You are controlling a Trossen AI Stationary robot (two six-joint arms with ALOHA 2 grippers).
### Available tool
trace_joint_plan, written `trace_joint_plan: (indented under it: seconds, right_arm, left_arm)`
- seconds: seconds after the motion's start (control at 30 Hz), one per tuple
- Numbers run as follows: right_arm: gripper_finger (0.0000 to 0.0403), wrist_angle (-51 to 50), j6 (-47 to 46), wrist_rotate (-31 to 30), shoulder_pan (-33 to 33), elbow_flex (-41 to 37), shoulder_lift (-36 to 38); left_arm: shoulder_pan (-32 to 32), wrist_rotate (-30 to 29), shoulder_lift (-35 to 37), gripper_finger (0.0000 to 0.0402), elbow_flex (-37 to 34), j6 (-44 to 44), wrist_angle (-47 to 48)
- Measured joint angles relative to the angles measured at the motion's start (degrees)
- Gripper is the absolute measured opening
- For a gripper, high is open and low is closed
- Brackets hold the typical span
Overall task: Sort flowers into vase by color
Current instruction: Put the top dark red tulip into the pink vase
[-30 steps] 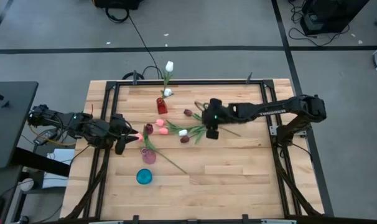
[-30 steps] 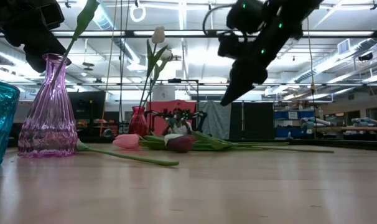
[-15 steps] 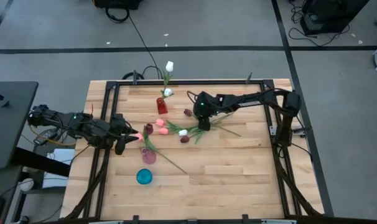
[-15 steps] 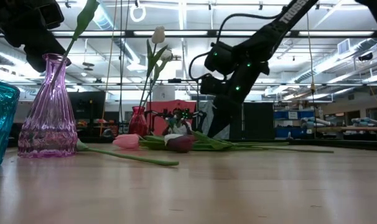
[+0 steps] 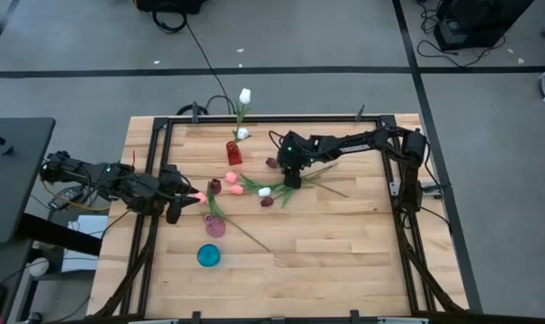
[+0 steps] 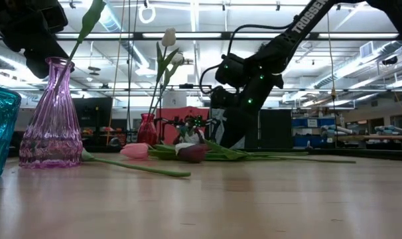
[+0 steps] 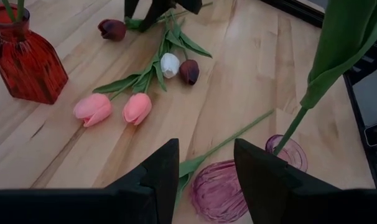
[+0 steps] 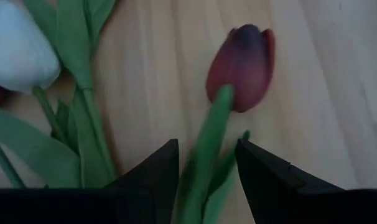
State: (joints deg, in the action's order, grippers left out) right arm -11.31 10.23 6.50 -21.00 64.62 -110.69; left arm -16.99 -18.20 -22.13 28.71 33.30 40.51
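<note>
right end effector [image 8: 205, 180]: fingers spread, straddling maroon tulip [image 8: 243, 58] stem on worktop [image 5: 344, 243] | stem runs lengthwise through the gap, head just ahead | left end effector [image 7: 205, 174]: spread, over pink vase [image 7: 219, 190], farther from it

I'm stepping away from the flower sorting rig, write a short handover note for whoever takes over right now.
Right tool: down at the loose pile mid-table, fingers open astride the stem of a maroon tulip; not yet gripped.
Left tool: open, beside the pink vase, not holding anything.
Done: white tulip stands in the red vase; one stem stands in the pink vase.
Left: two pink tulips, a white tulip and maroon ones lie on the table; one more stem lies beside the pink vase. Blue vase shows no flower.
</note>
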Motion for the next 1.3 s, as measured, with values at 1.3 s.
trace_joint_plan:
  seconds: [1.3]
  right_arm:
    - [0.0021, 6.2, 0.5, 0.0, 0.6, -2.1, 19.5]
  left_arm:
    - [0.1, -8.8, 0.1, 0.0160, 0.0, -10.7, -14.7]
